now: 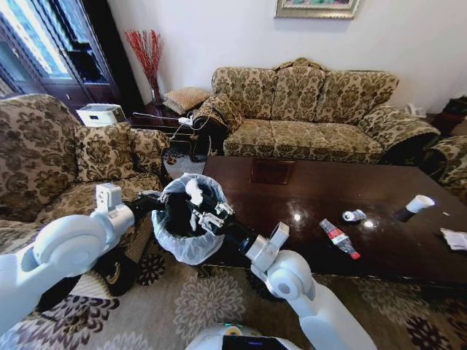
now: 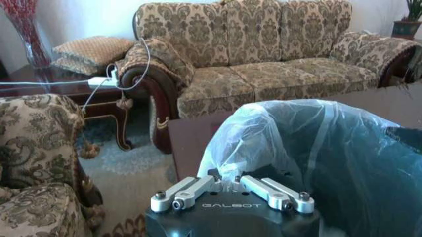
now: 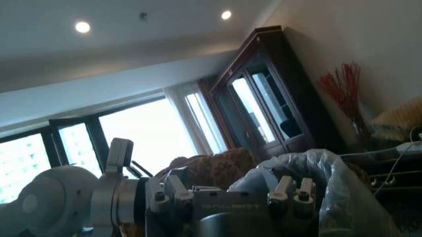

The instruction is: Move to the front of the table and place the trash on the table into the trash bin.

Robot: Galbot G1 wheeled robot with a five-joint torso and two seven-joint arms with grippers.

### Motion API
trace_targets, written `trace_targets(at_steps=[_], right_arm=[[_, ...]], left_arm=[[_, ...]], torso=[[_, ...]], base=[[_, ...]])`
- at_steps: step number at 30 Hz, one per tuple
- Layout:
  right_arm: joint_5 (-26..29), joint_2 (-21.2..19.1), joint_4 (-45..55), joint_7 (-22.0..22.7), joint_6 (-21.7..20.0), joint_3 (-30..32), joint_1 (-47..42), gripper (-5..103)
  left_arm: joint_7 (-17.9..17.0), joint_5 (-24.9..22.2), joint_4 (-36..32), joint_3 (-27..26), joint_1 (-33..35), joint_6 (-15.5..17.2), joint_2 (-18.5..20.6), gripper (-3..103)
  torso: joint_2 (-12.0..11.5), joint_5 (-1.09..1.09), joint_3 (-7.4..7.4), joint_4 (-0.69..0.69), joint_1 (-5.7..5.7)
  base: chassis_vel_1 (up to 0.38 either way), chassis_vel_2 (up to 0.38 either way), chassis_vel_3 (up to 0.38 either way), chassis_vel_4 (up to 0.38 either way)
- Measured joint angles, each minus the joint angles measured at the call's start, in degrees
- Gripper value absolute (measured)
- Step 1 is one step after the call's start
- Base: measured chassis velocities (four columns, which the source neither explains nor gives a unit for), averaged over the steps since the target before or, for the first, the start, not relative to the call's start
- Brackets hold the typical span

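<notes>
Right gripper (image 1: 206, 213) poised over the trash bin (image 1: 191, 248), fingers apart, white tissue (image 1: 194, 190) just above the black opening. Left gripper (image 1: 162, 204) clamped on the bin's bag-lined rim at the table (image 1: 292, 186) corner. On the tabletop, well apart: bottle (image 1: 338, 238), can (image 1: 354, 215), cup (image 1: 414, 207), wrapper (image 1: 454, 238).

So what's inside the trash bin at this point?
Over the trash bin's black opening a white crumpled tissue sits at the right gripper. The left gripper is at the near rim. The bin's bottom is hidden by the arms and darkness.
</notes>
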Motion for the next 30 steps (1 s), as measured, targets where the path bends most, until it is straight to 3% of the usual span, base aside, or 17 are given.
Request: trace_targets(at_steps=[1, 4, 8, 11, 16, 17, 21, 25, 30], right_arm=[[0.00, 0.00, 0.00, 0.00, 0.00, 0.00, 0.00, 71], [-0.89, 0.88, 0.49, -1.76, 3.82, 1.61, -1.72, 87], [-2.48, 1.55, 2.65, -0.48, 8.58, 5.42, -4.22, 99], [-4.90, 1.18, 4.39, 3.40, 9.51, 9.25, -6.82, 100], [-13.86, 1.79, 3.80, 11.65, 6.44, 19.33, -14.02, 100], [-13.86, 1.79, 3.80, 11.65, 6.44, 19.33, -14.02, 100], [-15.07, 3.87, -1.26, 20.32, 7.08, 26.89, -23.09, 100], [-14.68, 4.76, -4.45, 22.93, 10.05, 28.44, -26.30, 100], [-14.57, 4.91, -5.90, 23.08, 11.43, 28.84, -27.24, 100]], left_arm=[[0.00, 0.00, 0.00, 0.00, 0.00, 0.00, 0.00, 3], [0.00, 0.03, -0.02, -0.25, 0.13, 0.16, -0.35, 3], [-0.43, 0.08, 0.12, -0.29, 0.56, 0.51, -0.12, 3], [-0.62, 0.13, 0.61, -0.29, 0.22, 0.66, 0.08, 3], [-1.01, 0.62, 1.99, -0.47, -0.35, 0.66, -0.72, 3], [-1.01, 0.62, 1.99, -0.47, -0.35, 0.66, -0.72, 3], [-1.12, 1.33, 2.22, -0.62, 0.07, 0.67, -2.55, 3], [-1.06, 1.82, 2.00, -0.43, 0.22, 0.70, -3.31, 3], [-0.95, 1.90, 1.86, -0.33, 0.30, 0.72, -3.62, 3]], torso=[[0.00, 0.00, 0.00, 0.00, 0.00], [0.00, 0.00, 0.00, 0.00, 0.00], [0.00, 0.00, 0.00, 0.00, 0.00], [0.00, 0.01, 0.00, 0.00, 0.00], [0.00, 0.02, 0.00, 0.00, 0.00], [0.00, 0.02, 0.00, 0.00, 0.00], [0.00, -0.01, 0.01, -0.01, 0.00], [0.00, 0.00, 0.00, 0.00, 0.00], [0.00, 0.02, 0.00, 0.00, -0.01]], base=[[0.000, 0.000, 0.000, 0.000], [0.000, 0.000, 0.000, 0.000], [0.000, 0.000, 0.000, 0.000], [0.000, 0.000, 0.000, 0.000], [0.000, 0.000, 0.000, 0.000], [0.000, 0.000, 0.000, 0.000], [-0.007, -0.008, 0.008, 0.015], [-0.046, -0.080, 0.048, 0.087], [-0.102, -0.183, 0.131, 0.172]])
